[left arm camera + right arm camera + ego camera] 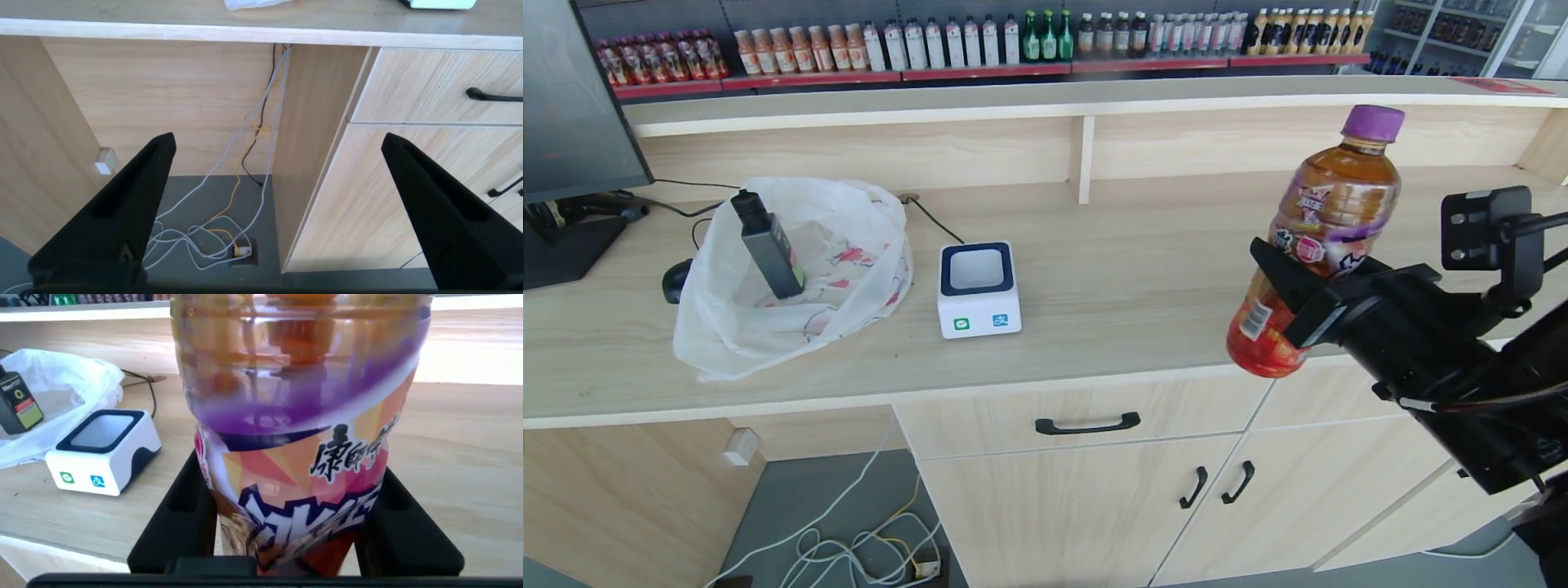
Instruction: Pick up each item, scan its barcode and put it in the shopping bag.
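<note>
gripping the tilted bottle (1327, 220) well right of the scanner (978, 287) is the right gripper (1292, 304), while the shopping bag (849, 269) lies just left of it and the left gripper (278, 145) gapes wide.

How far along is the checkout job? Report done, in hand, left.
Done: a dark grey bottle stands in the bag. In hand: the right claw grips the bottle, held up off the counter, right of the scanner. Left: likely scanning the bottle, then bagging it. The left claw hangs open in front of the counter.
</note>
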Tool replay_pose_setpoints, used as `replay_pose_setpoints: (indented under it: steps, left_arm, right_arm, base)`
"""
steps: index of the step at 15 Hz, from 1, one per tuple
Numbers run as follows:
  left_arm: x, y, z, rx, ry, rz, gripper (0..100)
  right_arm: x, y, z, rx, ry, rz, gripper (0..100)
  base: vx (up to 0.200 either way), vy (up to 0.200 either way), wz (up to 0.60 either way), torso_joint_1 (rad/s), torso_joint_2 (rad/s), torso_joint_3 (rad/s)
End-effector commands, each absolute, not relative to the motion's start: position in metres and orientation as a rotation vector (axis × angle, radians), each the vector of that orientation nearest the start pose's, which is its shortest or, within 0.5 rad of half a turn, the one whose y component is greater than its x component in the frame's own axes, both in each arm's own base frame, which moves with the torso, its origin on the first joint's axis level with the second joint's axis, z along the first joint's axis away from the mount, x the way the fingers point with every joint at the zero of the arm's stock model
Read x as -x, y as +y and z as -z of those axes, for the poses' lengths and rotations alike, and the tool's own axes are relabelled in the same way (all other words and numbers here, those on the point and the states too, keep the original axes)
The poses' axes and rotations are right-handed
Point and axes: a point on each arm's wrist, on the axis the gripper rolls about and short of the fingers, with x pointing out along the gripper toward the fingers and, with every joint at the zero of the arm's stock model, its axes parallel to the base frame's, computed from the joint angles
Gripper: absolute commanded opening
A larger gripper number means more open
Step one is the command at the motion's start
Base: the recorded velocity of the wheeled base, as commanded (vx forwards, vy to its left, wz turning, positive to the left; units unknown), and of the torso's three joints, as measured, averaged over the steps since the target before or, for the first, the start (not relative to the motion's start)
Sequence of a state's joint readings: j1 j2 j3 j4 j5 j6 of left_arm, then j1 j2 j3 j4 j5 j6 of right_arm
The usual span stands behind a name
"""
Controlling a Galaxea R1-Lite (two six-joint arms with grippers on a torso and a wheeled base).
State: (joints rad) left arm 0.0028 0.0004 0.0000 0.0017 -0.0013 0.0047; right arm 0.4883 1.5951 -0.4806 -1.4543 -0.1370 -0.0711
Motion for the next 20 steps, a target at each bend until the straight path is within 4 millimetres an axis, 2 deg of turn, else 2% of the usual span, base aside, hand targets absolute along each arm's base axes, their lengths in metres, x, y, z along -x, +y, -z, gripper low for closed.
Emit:
replay_pose_setpoints:
  steps: [1,5,8,11,14,16,20]
  left_arm:
    - [0.023,0.000,-0.075,-0.005,0.002,-0.002,100]
    - [0.023,0.000,-0.075,-0.005,0.002,-0.002,100]
    - [0.023,0.000,-0.076,-0.005,0.000,-0.002,100]
    - [0.023,0.000,-0.075,-0.005,0.002,-0.003,100]
    - [0.023,0.000,-0.075,-0.005,0.002,-0.003,100]
    - [0.023,0.000,-0.075,-0.005,0.002,-0.002,100]
    - [0.023,0.000,-0.075,-0.005,0.002,-0.002,100]
  right_arm:
    - [-0.198,0.109,-0.207,-0.037,-0.332,-0.365,0]
    - [-0.161,0.094,-0.192,-0.025,-0.285,-0.394,0]
    - [-0.143,0.086,-0.185,-0.025,-0.271,-0.408,0]
    - [-0.133,0.092,-0.184,-0.036,-0.271,-0.476,0]
    - [-0.123,0.107,-0.186,-0.122,-0.258,-0.598,0]
    - [-0.121,0.112,-0.187,-0.155,-0.247,-0.629,0]
    - [-0.126,0.128,-0.201,-0.283,-0.254,-0.695,0]
  base:
    - [0.000,0.000,0.00,0.000,0.00,0.000]
    - [0.000,0.000,0.00,0.000,0.00,0.000]
    - [0.000,0.000,0.00,0.000,0.00,0.000]
    - [0.000,0.000,0.00,0.000,0.00,0.000]
    - [0.000,0.000,0.00,0.000,0.00,0.000]
    - [0.000,0.000,0.00,0.000,0.00,0.000]
    - [0.000,0.000,0.00,0.000,0.00,0.000]
